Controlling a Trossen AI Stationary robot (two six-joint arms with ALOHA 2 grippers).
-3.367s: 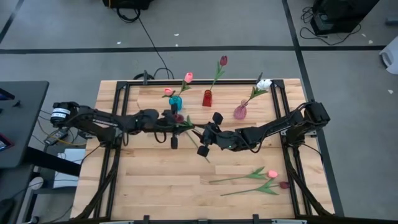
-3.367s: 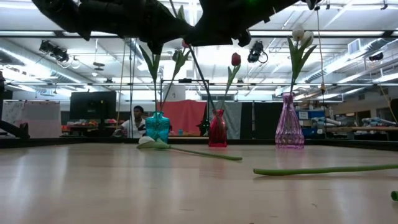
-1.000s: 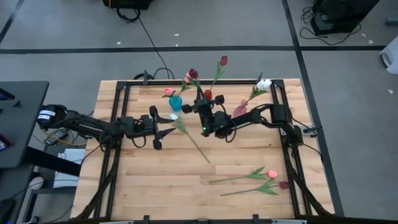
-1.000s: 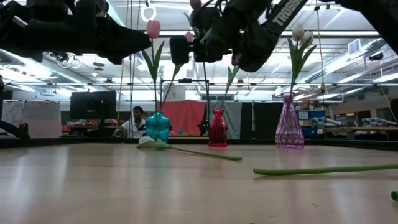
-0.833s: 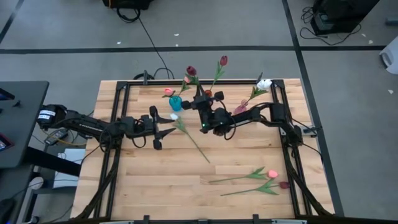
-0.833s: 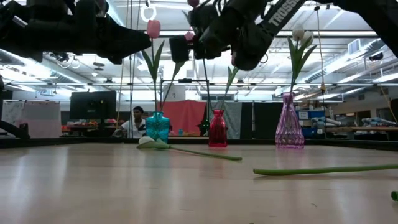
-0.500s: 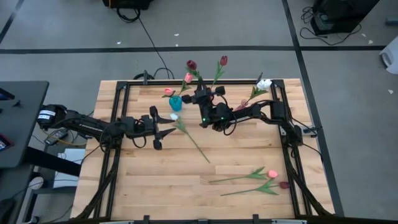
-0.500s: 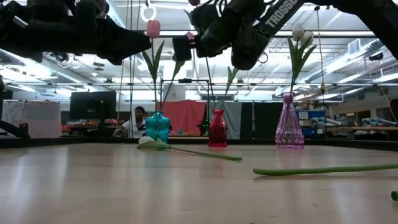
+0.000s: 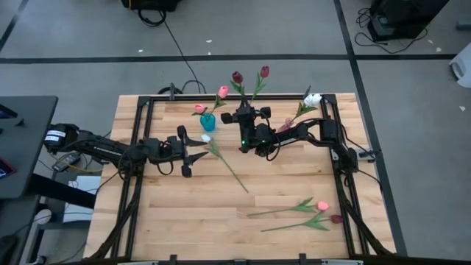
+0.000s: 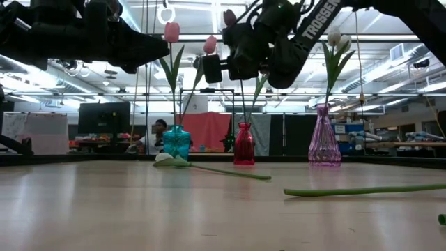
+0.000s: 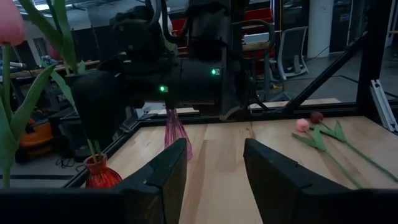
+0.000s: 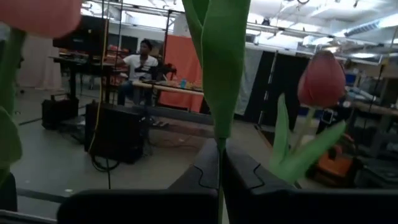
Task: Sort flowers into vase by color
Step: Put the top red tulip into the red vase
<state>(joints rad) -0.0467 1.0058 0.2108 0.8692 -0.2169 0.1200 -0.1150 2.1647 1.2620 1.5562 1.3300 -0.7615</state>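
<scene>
nearest the table's front edge, two loose artificial tulips with long green stems lay flat on the pale wooden table. further back the left gripper hung with its fingers parted and empty, a white-headed tulip lying just beside it. beyond, the right gripper was pinched tight on the green stem of a dark red tulip, held upright above the small red glass vase. the teal vase and pink vase flanked it.
</scene>
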